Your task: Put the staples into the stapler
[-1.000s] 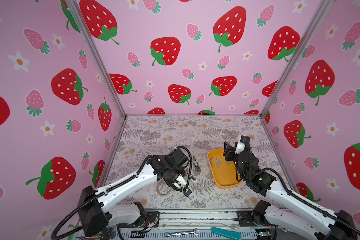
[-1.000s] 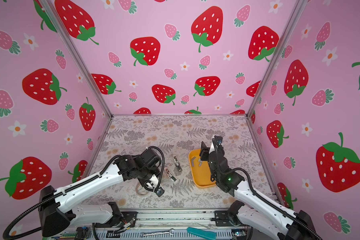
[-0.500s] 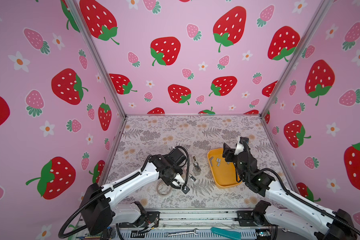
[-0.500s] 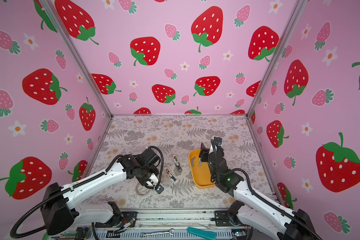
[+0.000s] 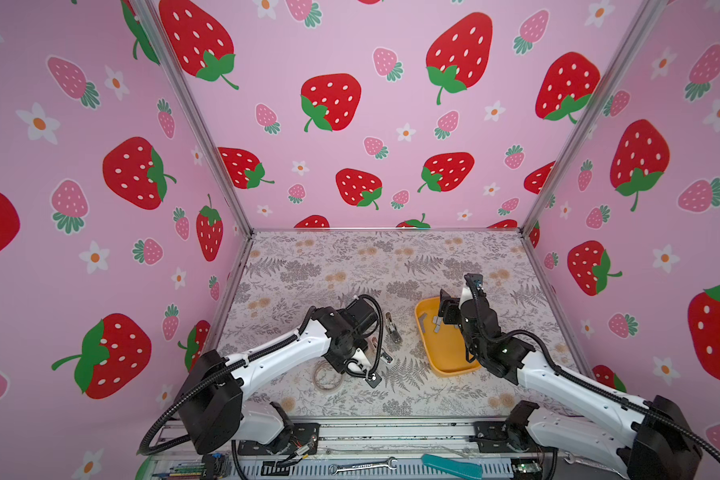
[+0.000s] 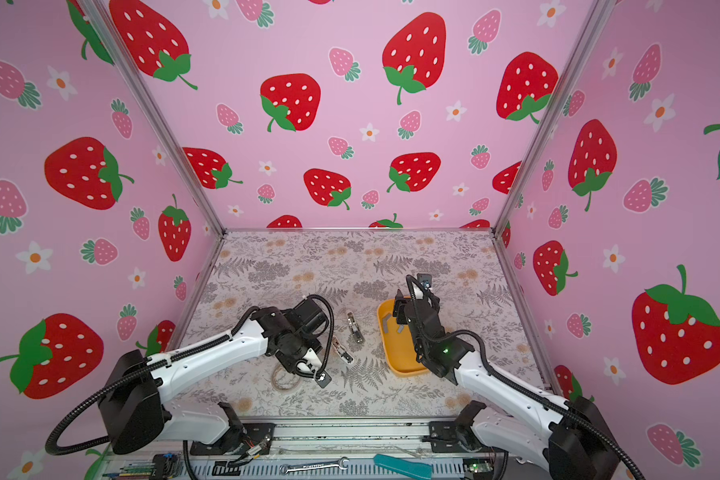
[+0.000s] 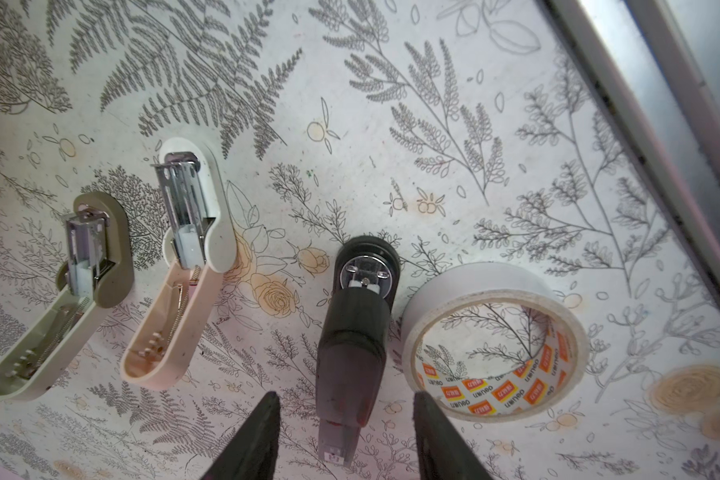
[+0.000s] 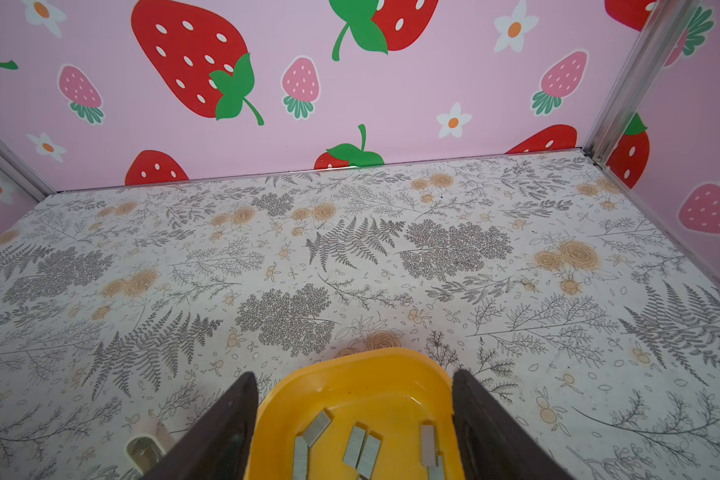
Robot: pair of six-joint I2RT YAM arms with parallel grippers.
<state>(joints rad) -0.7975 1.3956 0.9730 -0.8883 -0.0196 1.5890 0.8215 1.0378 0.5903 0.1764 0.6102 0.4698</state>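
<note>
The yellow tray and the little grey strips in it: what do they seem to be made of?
Yellow tray: probably moulded plastic, glossy, judging by rounded corners and soft sheen. Grey strips: likely metal, dull silver, thin with crisp straight edges; apparently joined staples.

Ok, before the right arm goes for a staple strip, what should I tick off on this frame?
1. Staples available in the yellow tray: ok, several loose strips lie flat.
2. Right gripper open and empty over the tray: ok.
3. Staplers opened: ok, the olive stapler and the beige stapler both lie with lids swung back.
4. Magazines free of old staples: cannot tell.
5. Left gripper steadying a stapler: not ok; its open jaws flank a dark tool beside the tape roll, gripping nothing.
</note>
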